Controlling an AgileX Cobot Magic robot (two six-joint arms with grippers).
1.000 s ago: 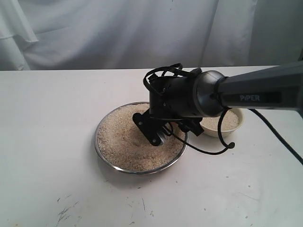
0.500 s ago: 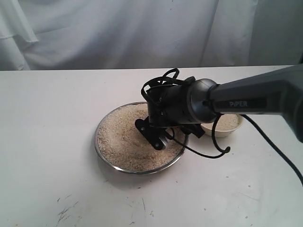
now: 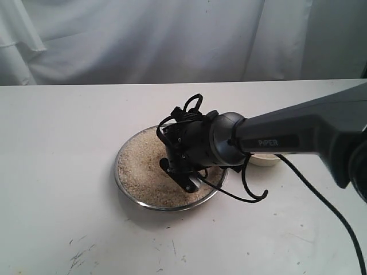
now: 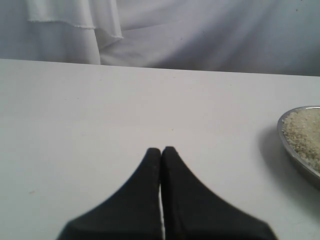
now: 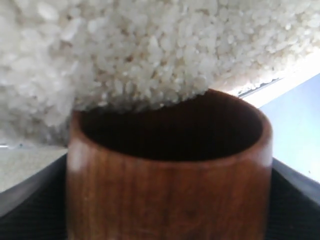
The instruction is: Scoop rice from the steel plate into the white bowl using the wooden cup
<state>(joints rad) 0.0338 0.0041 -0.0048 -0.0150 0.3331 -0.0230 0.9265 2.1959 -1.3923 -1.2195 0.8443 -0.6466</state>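
Note:
The steel plate [image 3: 121,184] sits mid-table, filled with rice [image 3: 140,166]. My right gripper [image 3: 184,175] reaches down into the plate and is shut on the wooden cup [image 5: 170,180], whose reddish-brown wall fills the right wrist view. The cup's dark mouth presses into the rice [image 5: 135,55], with grains at its far rim. In the exterior view the cup is hidden behind the arm. The white bowl [image 3: 265,160] shows only as a sliver behind the right arm. My left gripper [image 4: 161,150] is shut and empty above bare table, with the plate's rim [image 4: 295,160] to one side.
White cloth [image 3: 172,40] hangs behind the white table [image 3: 57,217]. A black cable [image 3: 252,192] loops from the right arm over the plate's edge, and another [image 3: 332,217] trails across the table at the right.
The right arm has swung left and lower over the plate, pushing the cup further into the rice. It now covers most of the white bowl.

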